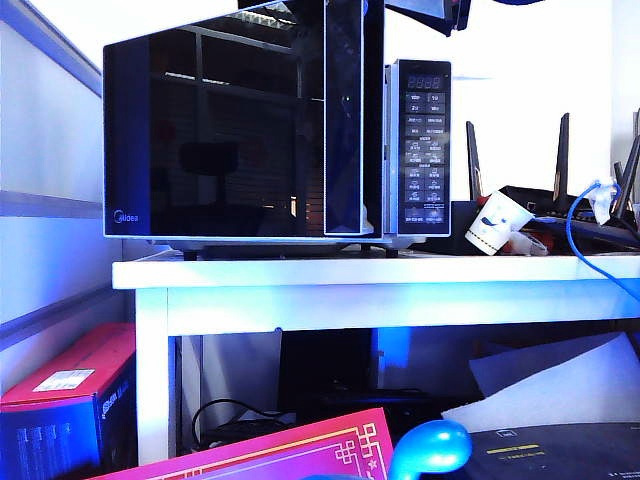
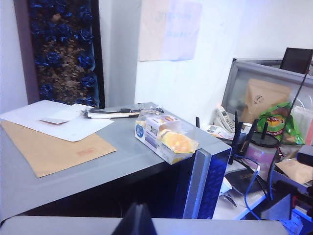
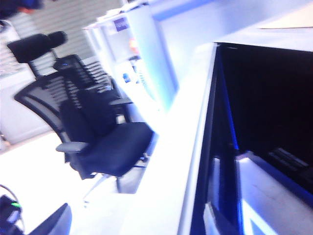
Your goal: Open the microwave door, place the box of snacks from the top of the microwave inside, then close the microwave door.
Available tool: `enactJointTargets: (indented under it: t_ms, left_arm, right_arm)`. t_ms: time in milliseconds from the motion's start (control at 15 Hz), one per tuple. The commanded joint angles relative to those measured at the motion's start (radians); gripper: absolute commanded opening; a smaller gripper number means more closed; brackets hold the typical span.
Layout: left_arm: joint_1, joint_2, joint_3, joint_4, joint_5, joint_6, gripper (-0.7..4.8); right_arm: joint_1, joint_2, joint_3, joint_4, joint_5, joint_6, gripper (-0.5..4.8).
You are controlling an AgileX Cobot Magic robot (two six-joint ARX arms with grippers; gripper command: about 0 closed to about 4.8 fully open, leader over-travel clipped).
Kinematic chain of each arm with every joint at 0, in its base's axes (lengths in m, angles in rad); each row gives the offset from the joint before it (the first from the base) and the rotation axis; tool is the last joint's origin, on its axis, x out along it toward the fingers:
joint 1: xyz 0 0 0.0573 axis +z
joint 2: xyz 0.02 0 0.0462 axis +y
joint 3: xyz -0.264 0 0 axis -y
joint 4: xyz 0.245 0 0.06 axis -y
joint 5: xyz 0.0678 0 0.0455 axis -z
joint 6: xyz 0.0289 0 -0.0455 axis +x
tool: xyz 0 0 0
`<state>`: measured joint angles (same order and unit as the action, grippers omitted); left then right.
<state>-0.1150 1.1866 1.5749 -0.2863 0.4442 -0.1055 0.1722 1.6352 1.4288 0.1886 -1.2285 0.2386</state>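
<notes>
The microwave (image 1: 270, 125) fills the upper left of the exterior view on a white table (image 1: 380, 275). Its door (image 1: 215, 125) stands slightly ajar, the handle edge swung a little out toward the camera beside the button panel (image 1: 424, 148). To the right on the table lie a tipped paper cup (image 1: 497, 222), a black router (image 1: 560, 200) with upright antennas and a blue cable (image 1: 590, 225).

In the left wrist view the box of snacks (image 2: 165, 135) sits on the microwave's grey top near the front right corner, its long side running diagonally toward that corner. To the left of it lie a brown envelope (image 2: 54, 149), white papers (image 2: 56, 120) and a pen-like item (image 2: 112, 114).

The left gripper (image 2: 134, 223) shows only a dark tip at the bottom edge of its view; it is fully shut, and nothing is seen in it. The right gripper (image 3: 51, 223) is a blurred dark corner beside an office chair (image 3: 90, 122), apparently spread wide and empty.
</notes>
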Motion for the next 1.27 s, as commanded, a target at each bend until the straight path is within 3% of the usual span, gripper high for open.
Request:
enactJointTargets:
  t_ms: [67, 600, 734, 1268]
  left_arm:
    - [-0.001, -0.003, 0.005, 0.011, 0.002, 0.000, -0.05]
    - [-0.001, -0.003, 0.005, 0.011, 0.003, 0.000, -0.05]
    - [-0.001, -0.003, 0.005, 0.011, 0.005, 0.000, -0.05]
    - [-0.001, -0.003, 0.005, 0.010, 0.005, 0.000, -0.05]
  right_arm:
    - [0.003, -0.009, 0.004, 0.063, -0.050, 0.096, 3.54]
    - [0.011, -0.008, 0.004, 0.056, -0.056, 0.127, 3.39]
    - [0.011, -0.008, 0.004, 0.055, -0.023, 0.124, 4.38]
    - [0.018, -0.006, 0.004, -0.021, -0.063, 0.128, 4.39]
